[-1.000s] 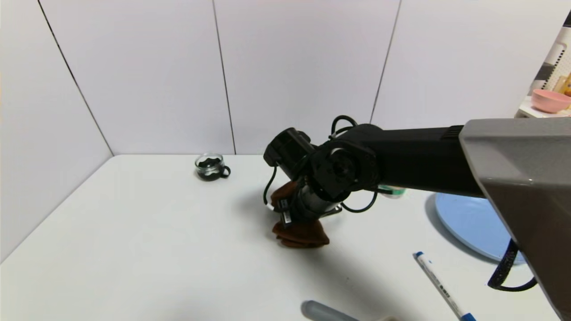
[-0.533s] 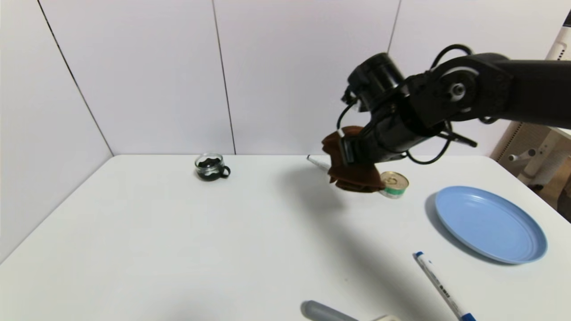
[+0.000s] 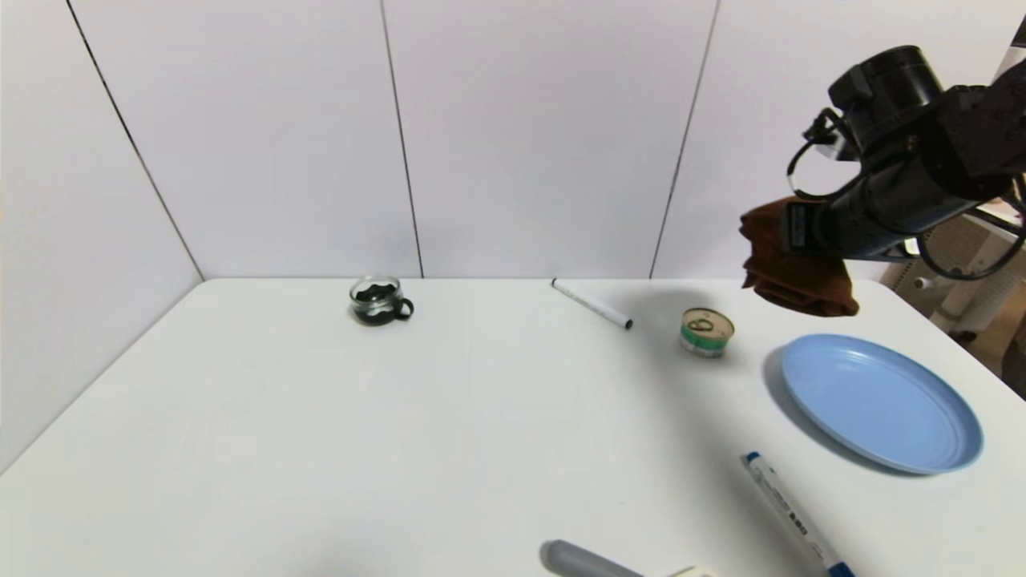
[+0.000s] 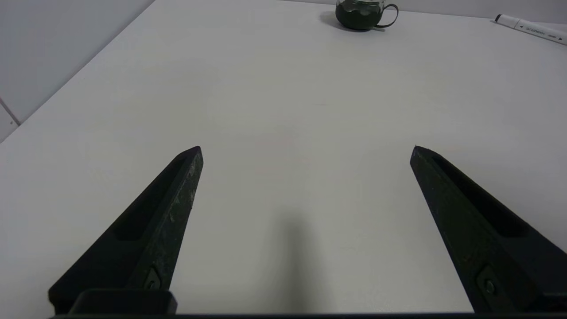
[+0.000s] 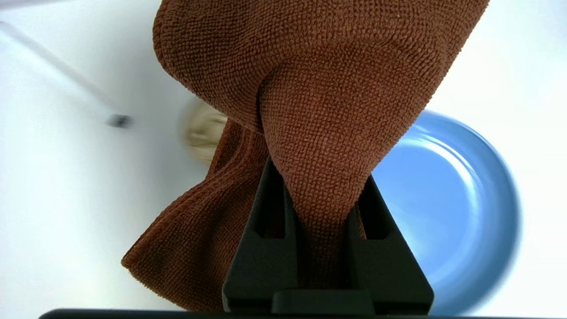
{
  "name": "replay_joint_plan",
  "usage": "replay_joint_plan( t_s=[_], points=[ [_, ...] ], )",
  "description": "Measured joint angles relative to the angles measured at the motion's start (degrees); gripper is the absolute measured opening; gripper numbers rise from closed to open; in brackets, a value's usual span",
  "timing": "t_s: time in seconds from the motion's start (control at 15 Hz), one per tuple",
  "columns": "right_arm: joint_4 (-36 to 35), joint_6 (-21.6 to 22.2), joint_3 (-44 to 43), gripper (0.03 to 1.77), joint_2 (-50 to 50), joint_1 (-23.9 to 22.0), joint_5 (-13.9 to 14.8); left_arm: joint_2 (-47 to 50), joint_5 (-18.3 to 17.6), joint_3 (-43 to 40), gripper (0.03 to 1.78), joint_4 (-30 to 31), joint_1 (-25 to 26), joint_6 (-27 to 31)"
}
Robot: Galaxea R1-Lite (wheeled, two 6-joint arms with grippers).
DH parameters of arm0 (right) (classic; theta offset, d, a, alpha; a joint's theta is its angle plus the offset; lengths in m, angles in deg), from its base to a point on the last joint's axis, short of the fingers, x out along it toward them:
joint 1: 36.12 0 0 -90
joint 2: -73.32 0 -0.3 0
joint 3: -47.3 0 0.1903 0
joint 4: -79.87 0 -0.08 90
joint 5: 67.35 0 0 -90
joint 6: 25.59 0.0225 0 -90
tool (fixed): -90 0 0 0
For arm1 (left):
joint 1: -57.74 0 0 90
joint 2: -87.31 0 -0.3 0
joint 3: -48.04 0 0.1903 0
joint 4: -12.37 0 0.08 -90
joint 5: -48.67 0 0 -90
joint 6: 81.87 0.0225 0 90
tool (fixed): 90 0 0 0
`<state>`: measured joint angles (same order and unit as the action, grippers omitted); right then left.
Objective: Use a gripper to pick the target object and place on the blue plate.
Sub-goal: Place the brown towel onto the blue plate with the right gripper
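Since the earlier frame the brown towel (image 3: 793, 264) has swung over to the right and up off the bench (image 3: 449, 449), so it's now hanging in the air over the area by the left edge of the blue plate (image 3: 878, 405). Right gripper (image 5: 325, 186) has its 2 fingers pinched on the middle of it, with the cloth bunched between them and loose folds flopping out on both sides. Left gripper (image 4: 305, 153) is parked over the left part of the bench, 2 fingers spread wide, nothing between them.

What could bite you now (soft stuff is always the sneaky one): those folds stick out well past the fingers, so if the arm comes down short, a corner could land on the rim or hang over onto the bench. The green tin (image 3: 706, 332) sits just left of the plate, and a low pass with that drooping cloth could brush it or nudge it over. I'd guess the pinch itself is decent, but it only has the middle, so a fast stop could make the ends swing and throw off the drop spot. Also, terry can snag on the fingers when they open, and pulling away too quickly might drag the towel back off. I'd center it over the plate first, then lower slowly.
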<state>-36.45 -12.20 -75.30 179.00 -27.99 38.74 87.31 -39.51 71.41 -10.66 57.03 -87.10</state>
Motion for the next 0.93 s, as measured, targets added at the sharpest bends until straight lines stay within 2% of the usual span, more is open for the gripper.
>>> replay_joint_plan(
  t_s=[0.2, 0.33, 0.93],
  points=[
    [-0.1, -0.22, 5.71, 0.29, -2.1, -5.22, -2.21, 0.0, -0.02, 0.0, 1.69, -0.02, 0.0, 0.0],
    [-0.41, -0.24, 8.83, 0.29, -3.08, -6.86, -3.28, 0.0, -0.02, 0.0, 1.69, 0.0, 0.0, 0.0],
    [-1.58, -0.29, 14.88, 0.29, -1.66, -12.09, -3.74, 0.0, -0.02, 0.0, 1.69, 0.0, 0.0, 0.0]
  ],
)
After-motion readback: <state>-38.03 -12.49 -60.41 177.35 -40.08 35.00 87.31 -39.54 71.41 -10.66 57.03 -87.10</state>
